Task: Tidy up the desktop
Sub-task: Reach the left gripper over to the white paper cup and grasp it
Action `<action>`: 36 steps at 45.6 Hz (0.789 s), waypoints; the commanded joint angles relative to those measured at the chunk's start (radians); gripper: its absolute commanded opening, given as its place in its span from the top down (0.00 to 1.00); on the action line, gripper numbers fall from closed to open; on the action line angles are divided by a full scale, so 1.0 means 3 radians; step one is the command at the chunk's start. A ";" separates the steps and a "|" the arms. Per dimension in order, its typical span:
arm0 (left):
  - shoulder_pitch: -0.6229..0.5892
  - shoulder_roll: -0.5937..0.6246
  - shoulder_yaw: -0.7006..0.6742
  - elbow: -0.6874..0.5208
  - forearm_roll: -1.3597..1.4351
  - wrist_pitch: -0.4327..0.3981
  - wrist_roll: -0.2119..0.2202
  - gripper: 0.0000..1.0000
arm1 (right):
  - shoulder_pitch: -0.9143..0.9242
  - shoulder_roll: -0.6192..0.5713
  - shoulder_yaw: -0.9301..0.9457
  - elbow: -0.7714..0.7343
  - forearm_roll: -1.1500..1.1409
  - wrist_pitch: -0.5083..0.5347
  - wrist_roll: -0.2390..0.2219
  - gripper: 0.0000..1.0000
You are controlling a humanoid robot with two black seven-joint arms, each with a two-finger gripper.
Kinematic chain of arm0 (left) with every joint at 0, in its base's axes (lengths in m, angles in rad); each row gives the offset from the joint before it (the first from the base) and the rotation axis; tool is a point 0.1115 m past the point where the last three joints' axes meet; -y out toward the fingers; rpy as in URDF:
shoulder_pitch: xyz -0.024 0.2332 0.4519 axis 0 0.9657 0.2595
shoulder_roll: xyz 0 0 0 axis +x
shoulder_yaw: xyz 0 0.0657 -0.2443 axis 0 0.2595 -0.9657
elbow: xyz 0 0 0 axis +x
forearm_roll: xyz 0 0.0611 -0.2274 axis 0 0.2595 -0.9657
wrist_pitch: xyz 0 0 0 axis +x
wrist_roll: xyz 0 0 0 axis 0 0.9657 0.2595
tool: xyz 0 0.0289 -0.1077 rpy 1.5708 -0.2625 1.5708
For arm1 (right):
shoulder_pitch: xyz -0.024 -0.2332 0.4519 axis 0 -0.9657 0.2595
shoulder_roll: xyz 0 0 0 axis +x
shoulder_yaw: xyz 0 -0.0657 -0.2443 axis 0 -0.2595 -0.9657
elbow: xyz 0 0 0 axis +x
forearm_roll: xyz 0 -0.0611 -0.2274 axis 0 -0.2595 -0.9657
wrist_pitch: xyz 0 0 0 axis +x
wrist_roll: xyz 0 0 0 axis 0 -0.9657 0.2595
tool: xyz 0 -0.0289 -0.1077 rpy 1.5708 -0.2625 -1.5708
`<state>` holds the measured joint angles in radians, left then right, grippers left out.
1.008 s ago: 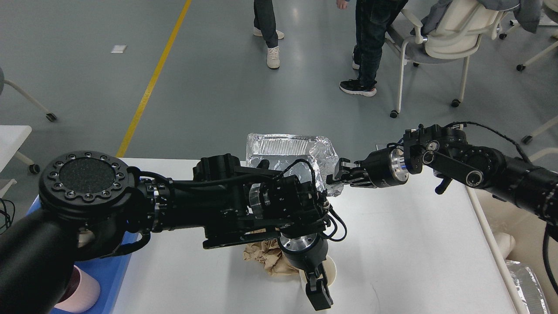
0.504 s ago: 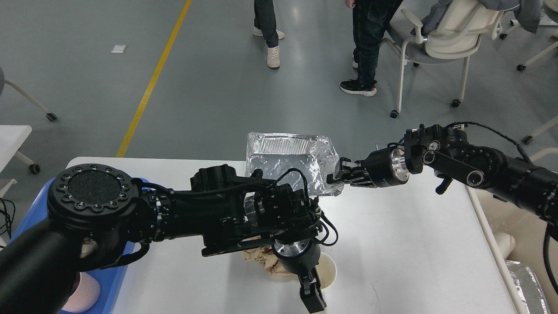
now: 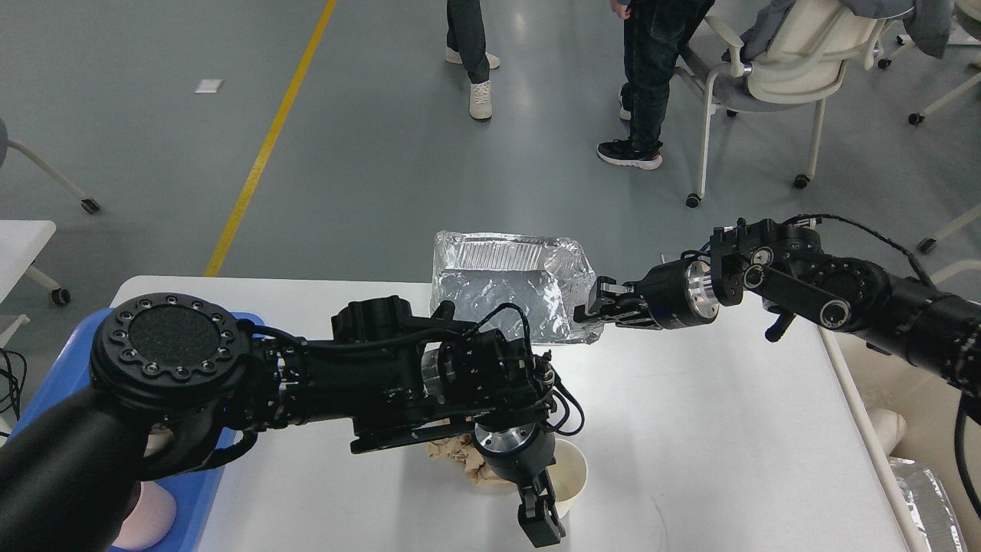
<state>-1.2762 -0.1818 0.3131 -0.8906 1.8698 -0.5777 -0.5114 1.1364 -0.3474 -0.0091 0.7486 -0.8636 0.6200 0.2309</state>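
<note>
The white desktop (image 3: 728,429) carries a crumpled foil tray (image 3: 498,287) at its far edge, a ball of brown paper (image 3: 458,452) and a cream paper cup (image 3: 571,469) near the front. My right gripper (image 3: 594,305) reaches in from the right, and its fingers clamp the tray's right rim. My left gripper (image 3: 539,520) points down toward the front edge beside the cup's left rim. It looks dark and narrow, so its fingers cannot be told apart. The left arm hides most of the brown paper.
A blue bin (image 3: 46,383) stands at the table's left with a pink cup (image 3: 149,515) in it. A cream bin (image 3: 904,406) on the right holds foil (image 3: 931,498). People's legs and a wheeled chair (image 3: 782,69) are beyond the table.
My left arm has moved mainly down, lowering its gripper beside the cup, whose opening now shows. The right gripper and foil tray have barely moved.
</note>
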 commanded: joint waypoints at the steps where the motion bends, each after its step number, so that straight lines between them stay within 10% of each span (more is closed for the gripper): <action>1: -0.0005 0.0003 0.0066 0.0018 0.0016 0.0059 -0.0049 0.20 | 0.0001 -0.0003 0.0000 0.0000 0.0000 -0.0001 -0.0003 1.00; 9: -0.0031 0.0008 0.0112 0.0028 0.0016 0.0069 -0.0054 0.36 | -0.0009 -0.0008 0.0000 0.0000 0.0000 -0.0001 0.0003 1.00; 20: -0.0046 0.0023 0.0112 0.0028 0.0016 0.0070 -0.0100 0.83 | -0.0030 -0.0008 0.0000 0.0000 0.0000 -0.0006 0.0003 1.00; 36: -0.0102 0.0038 0.0117 0.0028 0.0021 0.0075 -0.0182 0.99 | -0.0015 0.0007 0.0000 -0.0005 0.0000 -0.0006 0.0003 1.00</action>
<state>-1.3006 -0.1714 0.3479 -0.8819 1.8757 -0.5551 -0.5640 1.1313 -0.3461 -0.0091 0.7477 -0.8636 0.6182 0.2316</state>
